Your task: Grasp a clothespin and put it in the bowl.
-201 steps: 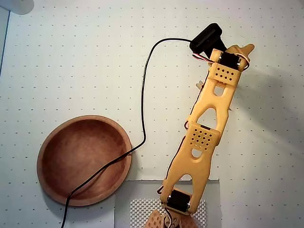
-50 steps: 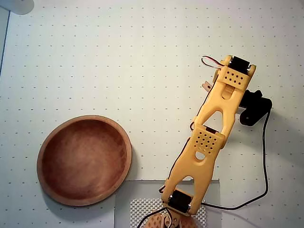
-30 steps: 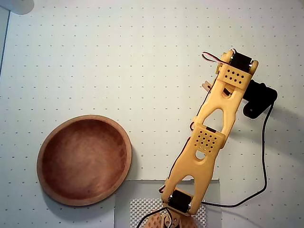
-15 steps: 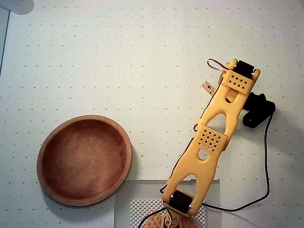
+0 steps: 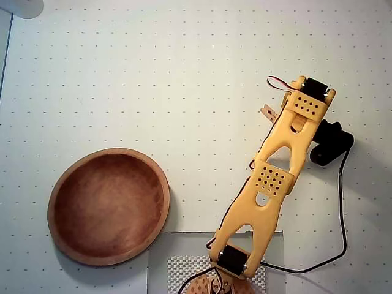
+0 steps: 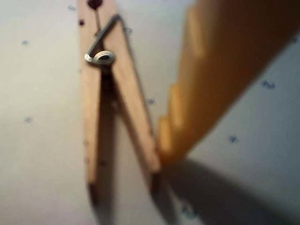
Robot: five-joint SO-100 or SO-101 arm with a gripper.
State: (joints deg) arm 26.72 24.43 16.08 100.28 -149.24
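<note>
Clothespin task, surface: white dotted table (image 5: 122,73) fills the overhead view; a perforated grey mat (image 5: 184,269) sits at the bottom edge under the arm's base.

Bowl (image 5: 109,206): large round reddish-brown wooden bowl, lower left of the overhead view, upright, nothing inside it; well apart from the clothespin.

Arm (image 5: 269,184): yellow printed arm running from the bottom centre of the overhead view up to the upper right; its wrist end covers most of what lies beneath it.

Camera housing (image 5: 327,142): black block just right of the wrist in the overhead view, with a black cable (image 5: 342,214) looping down the right side to the base.

Gripper (image 6: 159,154): one yellow ribbed finger (image 6: 206,79) enters the wrist view from the upper right, its tip touching the outer side of the clothespin's right prong near that prong's free end; the second finger is out of sight, so how wide the jaws stand cannot be told.

Clothespin (image 6: 112,98): light-tan wooden spring pin lying flat on the table, centre-left of the wrist view, metal coil near the top, prongs spreading toward the bottom; in the overhead view only a small tan end (image 5: 267,113) shows, just left of the wrist, upper right of the frame.
</note>
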